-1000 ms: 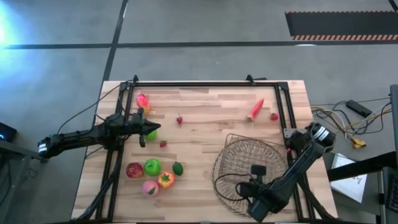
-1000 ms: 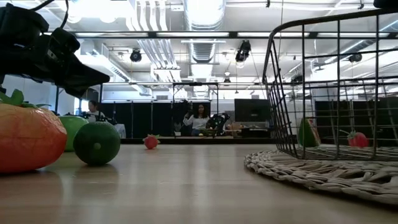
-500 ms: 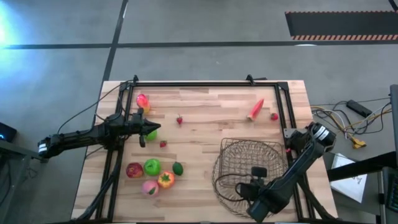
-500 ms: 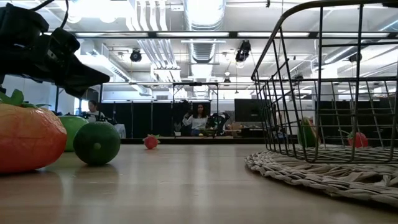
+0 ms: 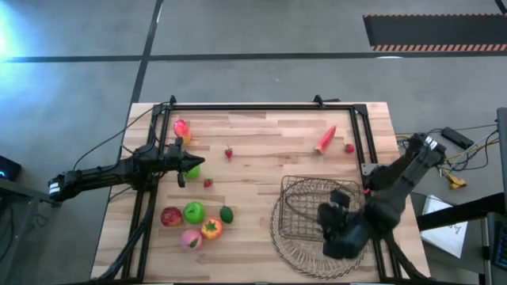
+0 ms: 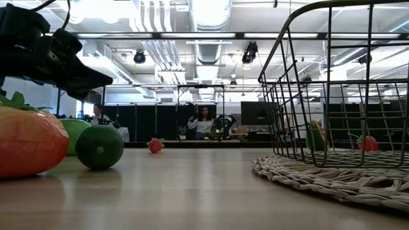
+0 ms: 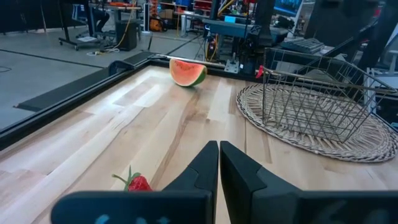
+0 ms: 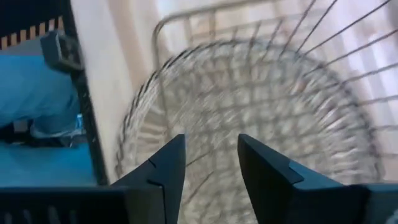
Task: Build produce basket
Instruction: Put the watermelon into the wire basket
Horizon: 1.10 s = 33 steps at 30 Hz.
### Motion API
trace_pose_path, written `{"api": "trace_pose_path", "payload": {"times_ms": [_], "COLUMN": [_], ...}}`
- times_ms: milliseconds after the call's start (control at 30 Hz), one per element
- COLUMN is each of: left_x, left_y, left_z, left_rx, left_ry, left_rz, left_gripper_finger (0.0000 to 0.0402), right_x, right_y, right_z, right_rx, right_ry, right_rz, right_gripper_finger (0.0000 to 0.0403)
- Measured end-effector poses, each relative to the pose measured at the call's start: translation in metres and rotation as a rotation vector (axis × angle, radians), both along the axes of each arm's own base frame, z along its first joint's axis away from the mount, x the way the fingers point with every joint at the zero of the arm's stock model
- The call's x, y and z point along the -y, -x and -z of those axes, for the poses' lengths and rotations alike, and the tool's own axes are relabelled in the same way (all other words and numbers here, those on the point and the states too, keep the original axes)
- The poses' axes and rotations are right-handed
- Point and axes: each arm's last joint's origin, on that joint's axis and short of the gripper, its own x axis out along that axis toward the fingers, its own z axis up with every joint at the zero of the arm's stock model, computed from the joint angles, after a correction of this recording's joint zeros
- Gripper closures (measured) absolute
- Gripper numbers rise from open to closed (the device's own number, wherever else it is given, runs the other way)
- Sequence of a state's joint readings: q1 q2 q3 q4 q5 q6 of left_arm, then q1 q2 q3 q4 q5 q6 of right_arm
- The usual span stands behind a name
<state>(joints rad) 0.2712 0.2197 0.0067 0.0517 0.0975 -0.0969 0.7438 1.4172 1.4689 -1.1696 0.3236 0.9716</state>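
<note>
Where right tool [image 5: 331, 224] hovers, basket [image 5: 305, 207] beneath.

Ceiling lights [image 6: 208, 11] are blazing white overhead in the low view, washing out the ducts beside them. The tabletop [image 5: 269, 138] is lying evenly lit from above, with soft, faint shadows under the fruit. A blue glare [image 5: 12, 32] is bleeding into the floor well left of the table. The wire basket [image 8: 249, 106] is smearing with motion blur in the right wrist view.
</note>
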Motion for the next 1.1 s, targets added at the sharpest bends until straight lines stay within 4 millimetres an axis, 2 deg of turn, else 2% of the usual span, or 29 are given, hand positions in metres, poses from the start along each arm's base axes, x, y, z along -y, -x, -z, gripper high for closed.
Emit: {"api": "trace_pose_path", "payload": {"times_ms": [167, 333, 467, 567, 800, 967, 1100], "left_x": [0.000, 0.000, 0.000, 0.000, 0.000, 0.000, 0.000], "left_y": [0.000, 0.000, 0.000, 0.000, 0.000, 0.000, 0.000], "left_z": [0.000, 0.000, 0.000, 0.000, 0.000, 0.000, 0.000], "left_rx": [-0.001, -0.001, -0.001, -0.001, 0.000, 0.000, -0.001], "left_ry": [0.000, 0.000, 0.000, 0.000, 0.000, 0.000, 0.000], "left_rz": [-0.001, 0.000, 0.000, 0.000, 0.000, 0.000, 0.000], "left_gripper_finger": [0.0402, 0.0402, 0.0402, 0.0402, 0.0402, 0.0402, 0.0402], "right_x": [0.058, 0.133, 0.188, 0.221, 0.266, 0.286, 0.298], "right_y": [-0.023, -0.041, -0.045, -0.044, -0.035, -0.040, -0.040], "right_z": [-0.009, -0.015, -0.014, -0.008, 0.014, 0.036, 0.062], "right_rx": [-0.022, -0.092, -0.176, -0.251, -0.520, -0.621, -0.705], "right_ry": [0.121, 0.227, 0.278, 0.287, 0.266, 0.226, 0.191], "right_rz": [-0.029, -0.090, -0.189, -0.236, -0.429, -0.518, -0.576], "right_gripper_finger": [0.0266, 0.0266, 0.0266, 0.0266, 0.0235, 0.0191, 0.0169]}}
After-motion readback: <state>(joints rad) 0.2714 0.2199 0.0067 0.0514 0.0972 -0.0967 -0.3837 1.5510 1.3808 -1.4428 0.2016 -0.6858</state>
